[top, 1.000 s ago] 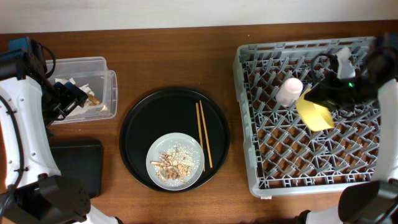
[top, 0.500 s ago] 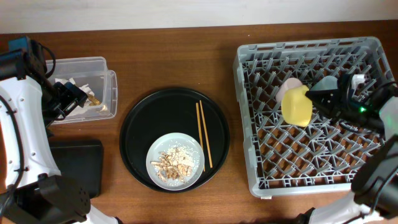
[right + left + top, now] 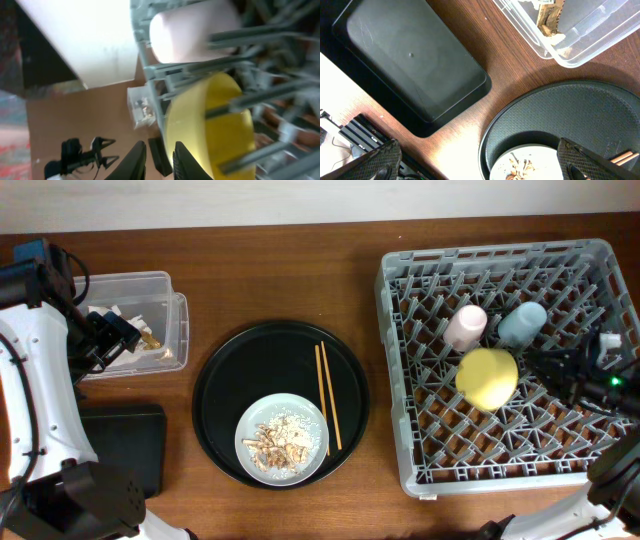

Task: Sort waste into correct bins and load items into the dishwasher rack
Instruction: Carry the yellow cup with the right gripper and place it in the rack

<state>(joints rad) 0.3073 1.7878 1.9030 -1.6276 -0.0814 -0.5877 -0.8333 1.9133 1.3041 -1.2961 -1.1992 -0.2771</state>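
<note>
The yellow bowl (image 3: pixel 487 377) lies upside down in the grey dishwasher rack (image 3: pixel 420 470), just in front of the pink cup (image 3: pixel 466 326) and the blue cup (image 3: pixel 522 323). My right gripper (image 3: pixel 530 366) is at the bowl's right edge. In the right wrist view its jaws (image 3: pixel 159 160) stand slightly open, with the bowl (image 3: pixel 210 125) beside one finger, not between them. My left gripper (image 3: pixel 115 335) hangs wide open over the clear box (image 3: pixel 165 290) holding napkins (image 3: pixel 125 315). The plate (image 3: pixel 282 438) carries food scraps; chopsticks (image 3: pixel 328 395) lie beside it.
Plate and chopsticks rest on a round black tray (image 3: pixel 280 402) at the table's middle. A shallow black rectangular tray (image 3: pixel 125 445) sits in front of the clear box. The left wrist view shows that tray (image 3: pixel 410 55), the box's corner (image 3: pixel 580 45) and the round tray (image 3: pixel 560 115).
My right gripper swung the yellow bowl down from beside the pink cup to the rack's middle, and its jaws have parted. The blue cup now shows. The left arm stayed still.
</note>
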